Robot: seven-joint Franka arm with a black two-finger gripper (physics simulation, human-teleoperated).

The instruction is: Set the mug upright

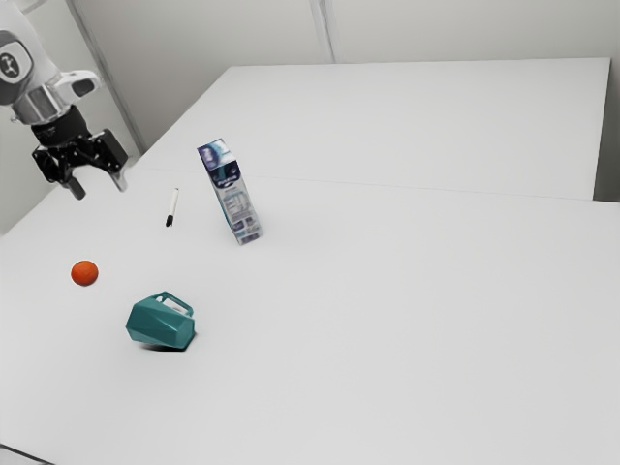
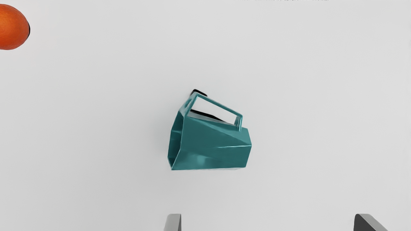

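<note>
In the exterior view my gripper (image 1: 101,187) hangs high above the table at the far upper left, well apart from the teal mug. The mug (image 1: 163,323) lies on its side on the table, its handle raised toward the carton side and its base toward the exterior view's right. In the wrist view the faceted mug (image 2: 215,142) shows its open mouth at one end and its handle along one side. My gripper (image 2: 267,221) has its two fingertips wide apart, nothing between them.
An orange ball-like fruit (image 1: 84,273) rests near the mug, also visible in the wrist view as an orange (image 2: 11,27). A marker (image 1: 172,208) lies farther back. A blue-and-white carton (image 1: 231,194) stands beyond the mug on the white table (image 1: 407,320).
</note>
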